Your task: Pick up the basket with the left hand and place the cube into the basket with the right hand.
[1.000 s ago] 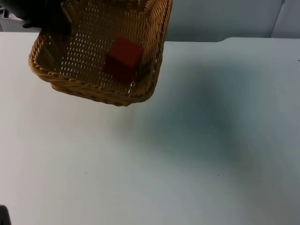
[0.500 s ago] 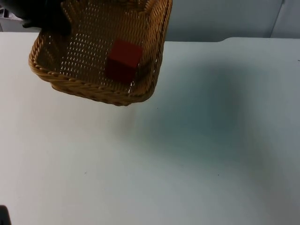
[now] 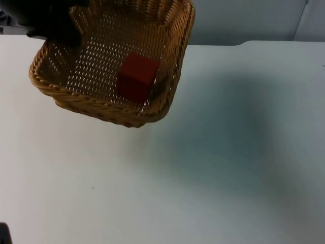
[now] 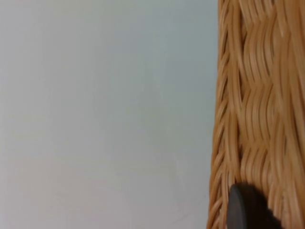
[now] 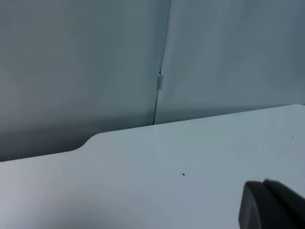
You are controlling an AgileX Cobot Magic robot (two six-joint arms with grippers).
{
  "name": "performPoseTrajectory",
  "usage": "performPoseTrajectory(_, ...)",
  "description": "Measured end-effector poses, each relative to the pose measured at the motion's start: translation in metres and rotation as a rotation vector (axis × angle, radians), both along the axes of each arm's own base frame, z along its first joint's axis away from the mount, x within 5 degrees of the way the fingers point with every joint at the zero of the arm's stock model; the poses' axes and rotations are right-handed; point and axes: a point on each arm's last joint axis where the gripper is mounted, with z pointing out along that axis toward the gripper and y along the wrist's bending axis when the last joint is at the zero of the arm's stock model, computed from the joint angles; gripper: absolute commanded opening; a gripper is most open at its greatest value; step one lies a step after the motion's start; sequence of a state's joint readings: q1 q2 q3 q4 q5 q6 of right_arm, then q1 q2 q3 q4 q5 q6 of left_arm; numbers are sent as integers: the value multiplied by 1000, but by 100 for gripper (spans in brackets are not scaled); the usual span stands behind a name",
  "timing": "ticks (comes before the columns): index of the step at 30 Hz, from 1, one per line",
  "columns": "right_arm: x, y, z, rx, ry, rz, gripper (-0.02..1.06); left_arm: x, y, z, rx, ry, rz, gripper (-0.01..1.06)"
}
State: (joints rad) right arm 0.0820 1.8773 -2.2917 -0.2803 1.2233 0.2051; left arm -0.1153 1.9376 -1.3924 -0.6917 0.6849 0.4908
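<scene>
Wicker basket (image 3: 109, 63) hangs tilted above the table (image 3: 203, 178). Red cube (image 3: 137, 77) lies inside it. Left gripper (image 3: 56, 28) clenched on the basket's left rim. Right gripper (image 5: 271, 207) beyond, near partition wall (image 5: 95, 62); grip indeterminate.

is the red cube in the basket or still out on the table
In. The red cube sits on the woven floor of the wicker basket, inside its rim, while the left gripper holds the basket at its left side.
</scene>
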Motion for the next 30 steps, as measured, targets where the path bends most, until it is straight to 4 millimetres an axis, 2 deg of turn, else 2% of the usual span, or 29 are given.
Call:
performPoseTrajectory(7,0,0,0,2,0,1,0,-9,-4,-6,-22,105,-67,0)
performPoseTrajectory(10,0,0,0,3,0,2,0,-9,-6,-23,-47,189,-58,0)
performPoseTrajectory(20,0,0,0,3,1,2,0,1,-14,-62,-162,256,7,0)
performPoseTrajectory(30,0,0,0,3,3,1,0,2,-14,-98,-143,312,-10,0)
